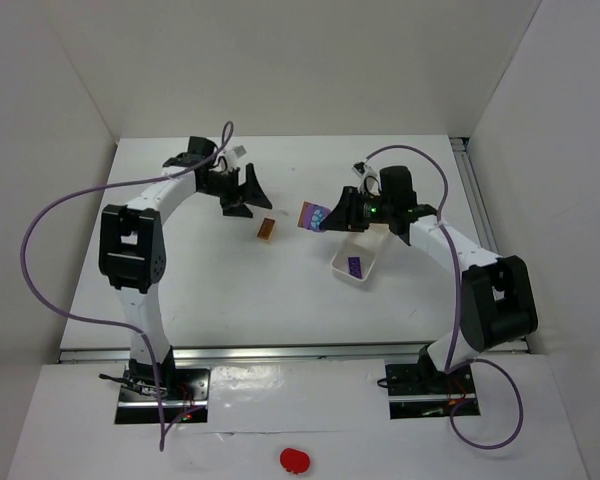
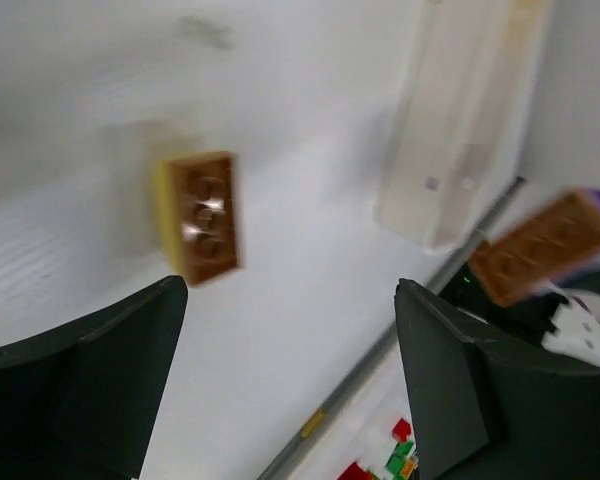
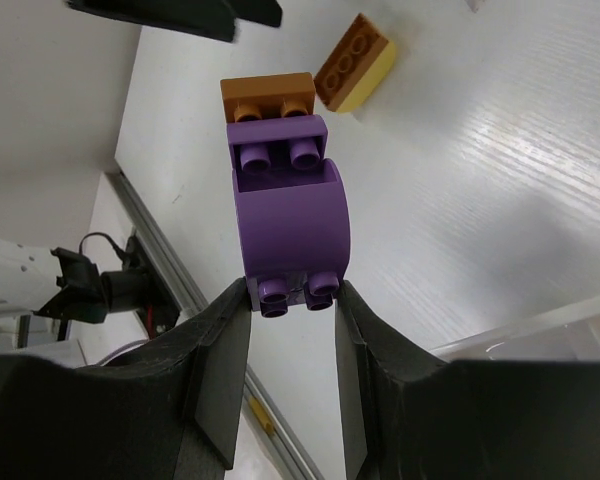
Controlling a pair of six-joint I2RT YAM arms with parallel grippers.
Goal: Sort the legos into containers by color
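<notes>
Top external view shows my left hand (image 1: 250, 205) over the table just left of the middle (image 1: 180, 290). Its jaws are wide apart and hold nothing. An orange brick (image 1: 266, 229) sits on a yellow brick (image 3: 373, 82), and the two lie on the table near the middle, just beside that hand. My right hand (image 3: 292, 290) is closed on a purple brick (image 3: 285, 220) and holds it off the table. A small orange piece (image 3: 268, 97) sticks on its far end. A white tray (image 1: 342, 268) sits right of the middle, near my right hand, with one purple piece (image 1: 355, 266) inside.
</notes>
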